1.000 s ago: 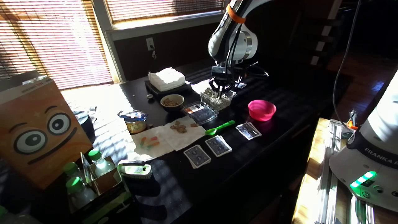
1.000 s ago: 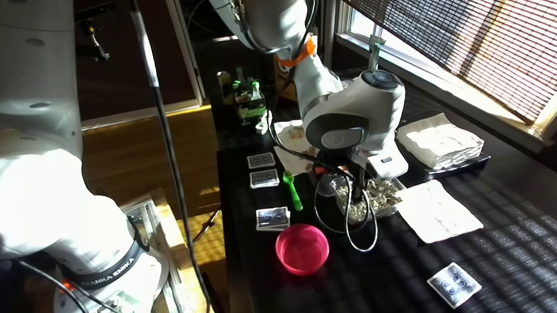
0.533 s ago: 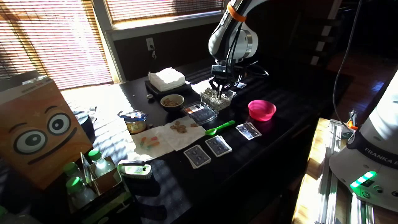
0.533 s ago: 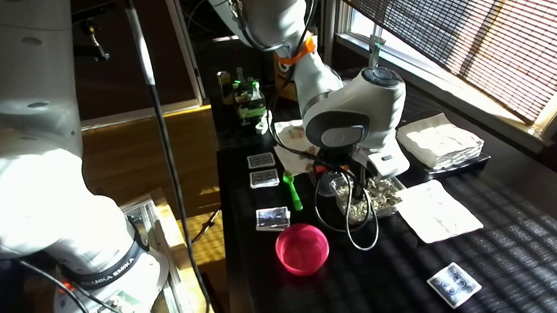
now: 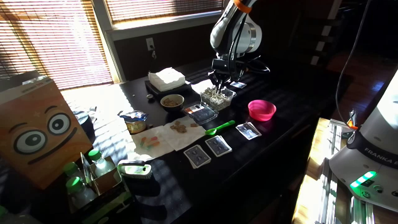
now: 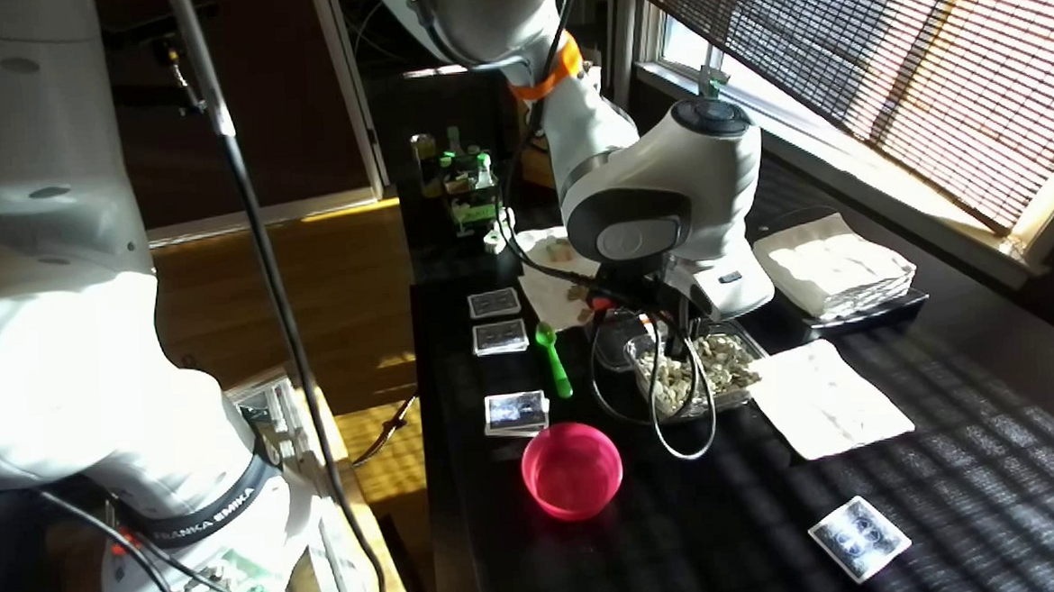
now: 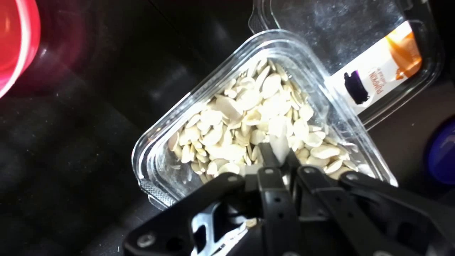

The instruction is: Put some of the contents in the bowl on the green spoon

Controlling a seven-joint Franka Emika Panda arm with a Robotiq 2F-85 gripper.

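In the wrist view my gripper (image 7: 279,151) is shut, with one pale seed (image 7: 280,140) between its fingertips. It hangs over a clear plastic container (image 7: 209,83) of pale seeds (image 7: 227,117). In an exterior view the gripper (image 5: 218,90) is at the container (image 5: 219,105), its fingertips just above the seeds. The green spoon (image 5: 224,125) lies flat on the dark table, nearer the robot base. A small bowl (image 5: 172,109) holds brown pieces (image 5: 170,102). A pink bowl (image 5: 262,116), also partly seen in the wrist view, stands beyond the spoon's handle end.
A clear lid (image 5: 202,116) lies beside the container. Near the spoon are card stacks (image 5: 218,145) and a napkin with brown pieces (image 5: 186,137). A napkin pile (image 6: 837,266), a tin (image 5: 136,126), a brush (image 5: 135,169), a bottle carton (image 5: 105,183) and an orange box (image 5: 46,130) also stand around.
Over the last half second the arm has lifted, and the gripper has risen a little out of the seeds. The bowls, spoon and container have not moved.
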